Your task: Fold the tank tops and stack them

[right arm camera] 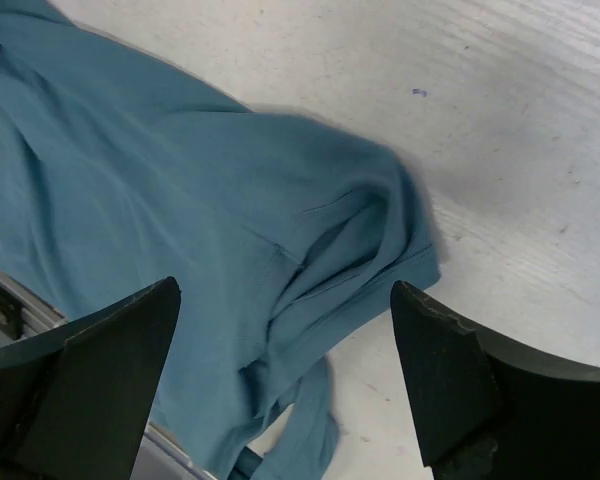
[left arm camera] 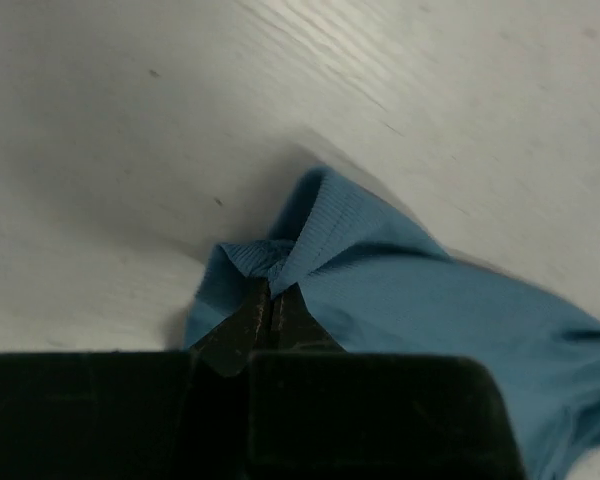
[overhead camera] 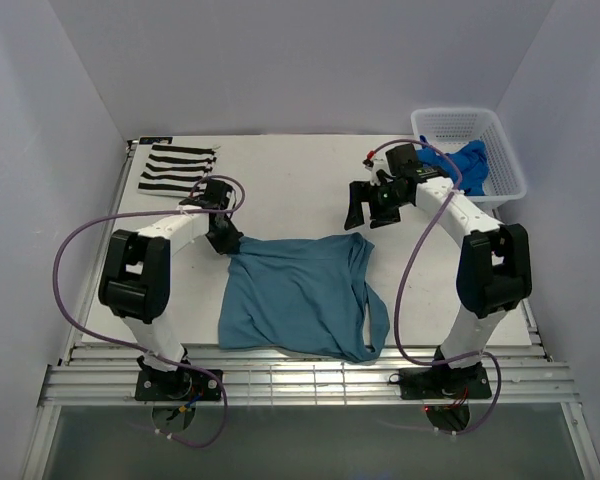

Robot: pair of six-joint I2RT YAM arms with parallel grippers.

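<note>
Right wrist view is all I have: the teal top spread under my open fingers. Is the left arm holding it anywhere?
Observer: Yes. The left gripper is shut on the far left corner of the teal top, pinching a small fold of cloth.
Operator: Where is the striped one?
Observer: The striped top lies flat as a small rectangle at the far left corner of the table, apart from the teal one.
Operator: And the royal blue?
Observer: The royal blue top is bunched in the white basket at the far right, behind your arm.
</note>
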